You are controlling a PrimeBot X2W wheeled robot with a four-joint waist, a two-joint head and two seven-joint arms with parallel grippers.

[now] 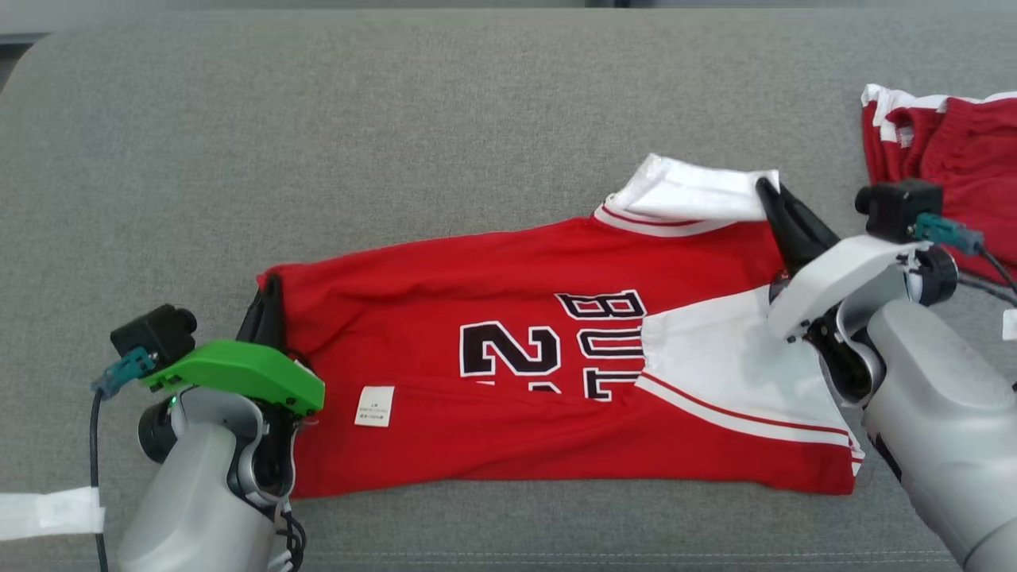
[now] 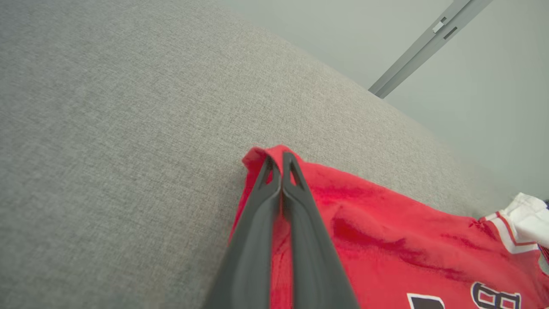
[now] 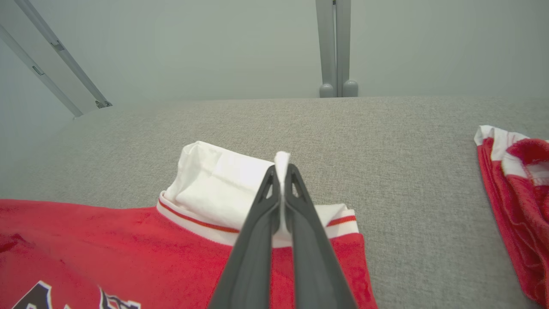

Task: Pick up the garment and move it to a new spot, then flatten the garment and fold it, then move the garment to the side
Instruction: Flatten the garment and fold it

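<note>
A red jersey [image 1: 493,349] with white sleeves, black letters and a number lies spread sideways on the grey cushion. My left gripper [image 1: 270,290] is shut on the jersey's far left corner, and red cloth [image 2: 274,156] wraps its fingertips. At the far right edge, my right gripper [image 1: 769,189] is shut on the folded white sleeve [image 1: 691,195]. White cloth [image 3: 282,161] pokes up between its fingers [image 3: 268,193].
A second red and white garment [image 1: 953,151] lies bunched at the cushion's right end, also seen as a red heap [image 3: 519,193]. A strip of white tape [image 1: 48,512] sits at the lower left. A white label [image 1: 374,406] lies on the jersey.
</note>
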